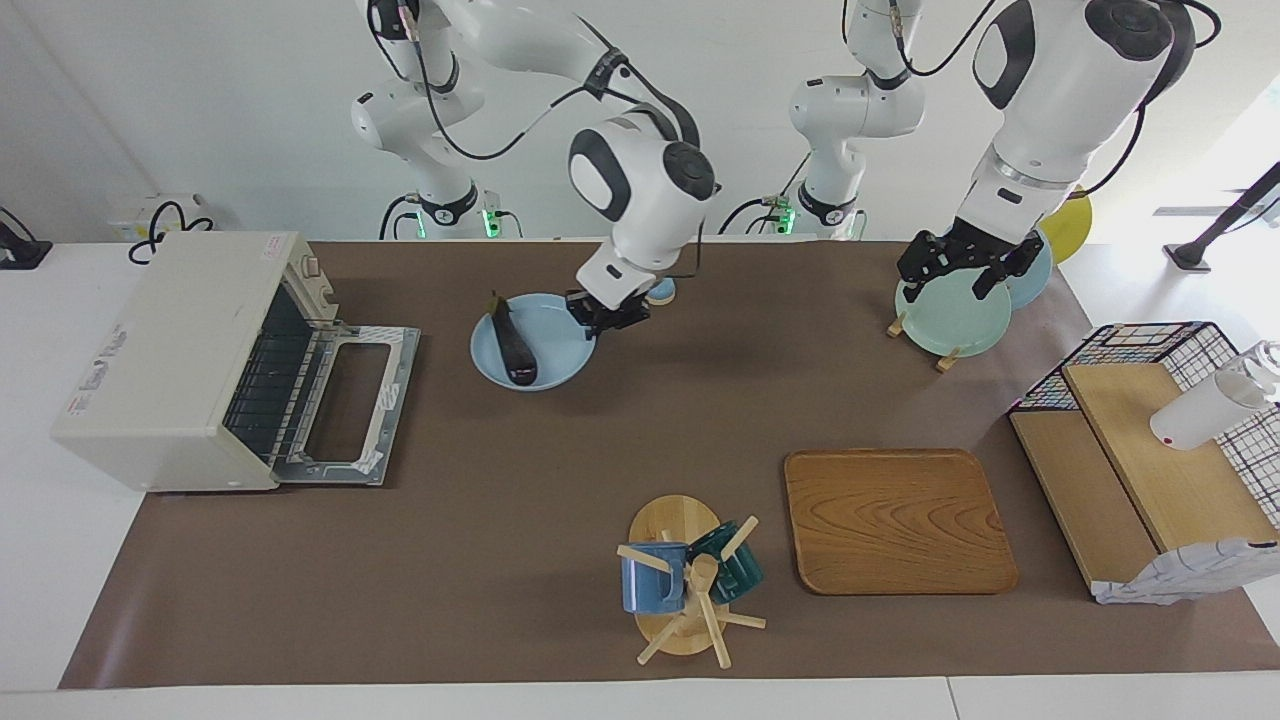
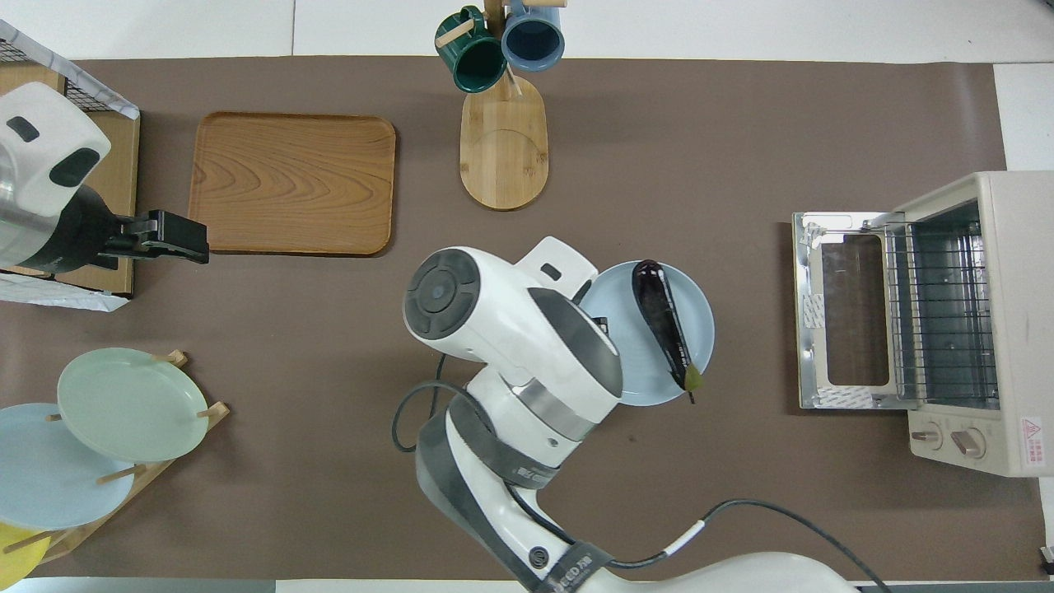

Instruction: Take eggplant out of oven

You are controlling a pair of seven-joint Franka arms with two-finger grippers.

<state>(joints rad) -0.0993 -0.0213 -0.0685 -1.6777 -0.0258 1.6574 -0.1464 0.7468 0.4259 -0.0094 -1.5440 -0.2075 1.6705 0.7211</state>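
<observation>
Eggplant (image 1: 511, 338) is found lying flat on a pale blue plate (image 1: 555, 372), out over the brown mat, well apart from the oven (image 1: 165, 355). Oven door (image 1: 352, 405) is seen dropped open, wire rack bare. Extraction is judged essentially done; what remains is lowering and release of the plate and withdrawal.

Right gripper (image 1: 604, 312) is placed at the plate rim, on the edge toward the left arm's end of the table. Its fingers appear closed on the rim, though the overhead view has them hidden under the wrist, so the grip is read from the facing view only. The plate is not yet set down; it is being carried above the mat.

Key relation: the eggplant lies across the plate from the fingers, toward the oven side, not touching them. Its long axis runs roughly toward and away from the robots, square to the line from fingers to eggplant; the stem end is at the rim nearer the robots.

The right arm is much the nearer of the 2. Left gripper (image 1: 958, 262) waits near the plate rack (image 1: 945, 320), fingers spread, holding nothing.

Risk noted: a tilt of the plate could roll the eggplant sideways off it.
</observation>
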